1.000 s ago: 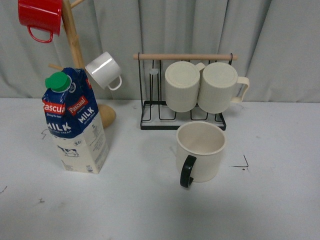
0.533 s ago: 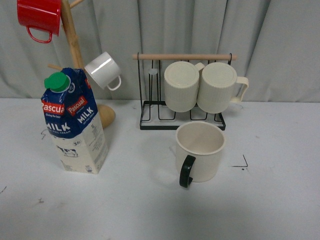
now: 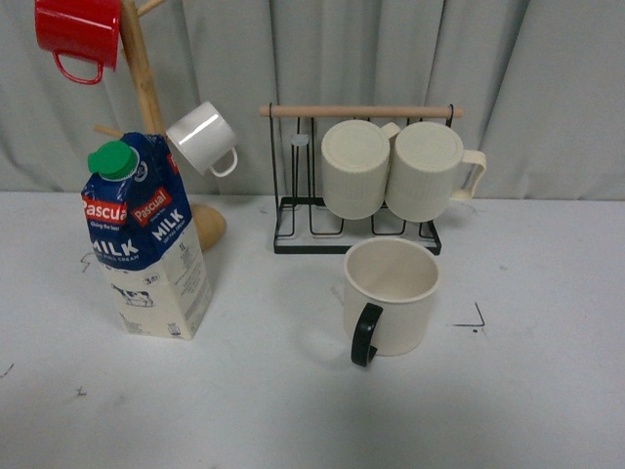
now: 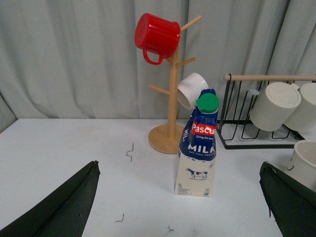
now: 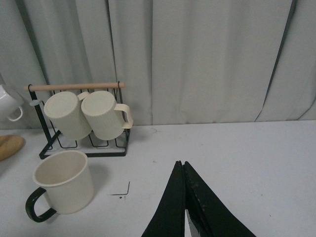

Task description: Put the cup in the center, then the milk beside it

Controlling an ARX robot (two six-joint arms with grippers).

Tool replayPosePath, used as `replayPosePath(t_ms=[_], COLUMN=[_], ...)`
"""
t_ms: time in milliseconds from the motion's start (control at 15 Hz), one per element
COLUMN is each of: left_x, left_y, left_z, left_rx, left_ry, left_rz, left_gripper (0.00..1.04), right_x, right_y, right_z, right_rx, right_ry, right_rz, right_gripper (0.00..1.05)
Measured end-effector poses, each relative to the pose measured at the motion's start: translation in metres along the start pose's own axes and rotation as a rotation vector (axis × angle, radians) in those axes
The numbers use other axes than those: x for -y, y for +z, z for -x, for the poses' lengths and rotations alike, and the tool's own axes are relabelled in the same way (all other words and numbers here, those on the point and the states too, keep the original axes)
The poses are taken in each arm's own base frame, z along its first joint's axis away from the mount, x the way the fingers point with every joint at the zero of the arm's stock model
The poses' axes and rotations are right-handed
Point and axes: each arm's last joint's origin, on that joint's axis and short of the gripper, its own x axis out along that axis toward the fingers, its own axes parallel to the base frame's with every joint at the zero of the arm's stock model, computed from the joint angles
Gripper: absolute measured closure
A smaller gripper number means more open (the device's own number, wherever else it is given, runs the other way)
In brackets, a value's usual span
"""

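1. Grey curtain [image 3: 547,88] hangs behind the white table [image 3: 293,420].
2. Your cup [image 3: 393,298] stands upright a little right of the middle, just in front of the wire rack [image 3: 293,210], with its black handle toward the front camera.
3. Your milk [image 3: 146,249] stands upright well to the cup's left, just in front of the mug tree [image 3: 145,83].
4. Two ribbed mugs [image 3: 356,168] hang on the rack; a red mug [image 3: 78,29] and a white mug [image 3: 202,137] hang on the tree.
5. Your left gripper [image 4: 178,164] is spread wide and empty, facing the milk.
6. Your right gripper [image 5: 180,165] has its jaws pressed together on nothing, over bare table.
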Motion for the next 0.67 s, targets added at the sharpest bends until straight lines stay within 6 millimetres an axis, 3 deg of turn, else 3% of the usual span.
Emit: replayPosePath(t_ms=[600,667], left_x=[0.000,0.000], left_y=[0.000,0.000], left_z=[0.000,0.000], left_rx=[0.000,0.000], left_ry=[0.000,0.000], left_rz=[0.000,0.000], left_gripper=[0.07,0.07], right_x=[0.000,0.000], right_y=[-0.003,-0.004], right_z=[0.015,0.015], right_rx=[-0.011,-0.012], right_ry=[0.002,0.002], right_rz=[0.000,0.001], right_gripper=[1.03,0.95])
